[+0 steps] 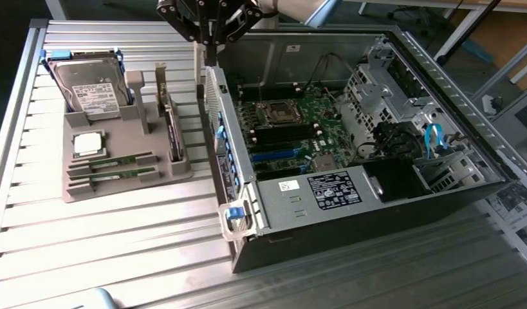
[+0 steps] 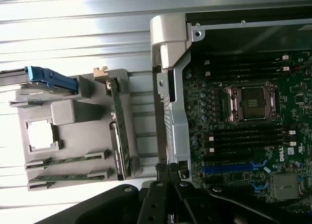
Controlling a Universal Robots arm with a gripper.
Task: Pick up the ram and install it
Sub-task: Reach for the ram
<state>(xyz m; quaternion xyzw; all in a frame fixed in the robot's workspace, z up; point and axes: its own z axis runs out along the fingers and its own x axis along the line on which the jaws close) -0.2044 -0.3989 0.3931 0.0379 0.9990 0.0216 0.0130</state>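
Nearest in the exterior view, the slatted aluminium table (image 1: 109,251) carries an open black-and-silver computer tower case (image 1: 349,225) lying on its side, with a blue plastic latch (image 1: 235,215) at its near corner. A black label with white print (image 1: 332,191) and a small white sticker (image 1: 286,185) sit on its near panel; neither can be read.

Towards the exterior view's left, a grey plastic parts tray (image 1: 83,190) holds the ram (image 1: 116,162): two thin green sticks lying flat in parallel slots, untouched. Just beyond them are a square silver processor chip (image 1: 89,144) and a propped silver hard drive with a white label (image 1: 90,96), its print illegible.

The green motherboard (image 1: 325,132) inside the case reads "DELL" in the wrist view.

Farthest, the black gripper (image 1: 210,56) points straight down above the case's wall beside the tray, fingers pressed together, holding nothing.
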